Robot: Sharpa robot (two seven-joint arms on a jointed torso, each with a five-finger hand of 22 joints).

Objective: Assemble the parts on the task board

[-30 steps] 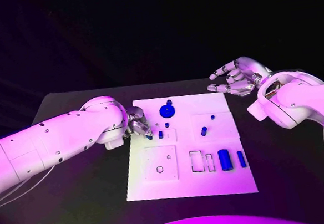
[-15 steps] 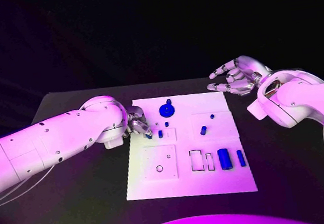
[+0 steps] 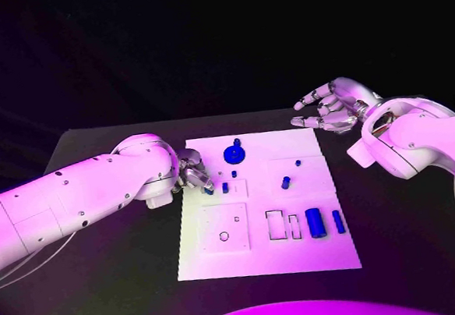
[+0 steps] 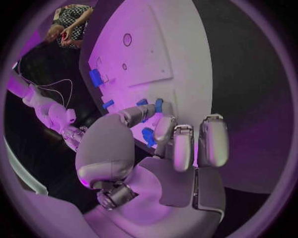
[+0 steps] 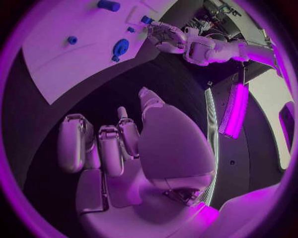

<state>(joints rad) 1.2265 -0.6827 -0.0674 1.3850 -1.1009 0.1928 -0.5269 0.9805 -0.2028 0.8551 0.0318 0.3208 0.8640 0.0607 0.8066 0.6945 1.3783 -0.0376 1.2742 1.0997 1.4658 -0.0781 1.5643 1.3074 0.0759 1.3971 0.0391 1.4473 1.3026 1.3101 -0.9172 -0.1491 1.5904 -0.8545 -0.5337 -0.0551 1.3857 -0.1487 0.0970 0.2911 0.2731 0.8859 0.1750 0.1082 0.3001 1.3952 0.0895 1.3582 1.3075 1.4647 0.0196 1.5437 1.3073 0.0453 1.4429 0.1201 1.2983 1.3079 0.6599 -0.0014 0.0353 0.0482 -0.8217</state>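
Note:
The white task board (image 3: 269, 256) lies mid-table. My left hand (image 3: 192, 171) hovers low at the board's left edge, thumb and a finger pinching a small blue part (image 4: 148, 136); two more small blue parts (image 3: 225, 189) stand just beside its fingertips. A round blue part (image 3: 234, 155) stands near the far edge, also visible as the round blue part (image 5: 120, 47). Two blue cylinders (image 3: 315, 223) lie near the board's right side. My right hand (image 3: 333, 108) hangs raised beyond the far right corner, fingers apart and half curled, holding nothing.
A small blue part (image 3: 285, 184) stands in the board's middle right. Rectangular slots (image 3: 275, 225) and a small round hole (image 3: 225, 237) show in the near half. Black table (image 3: 110, 299) surrounds the board on every side.

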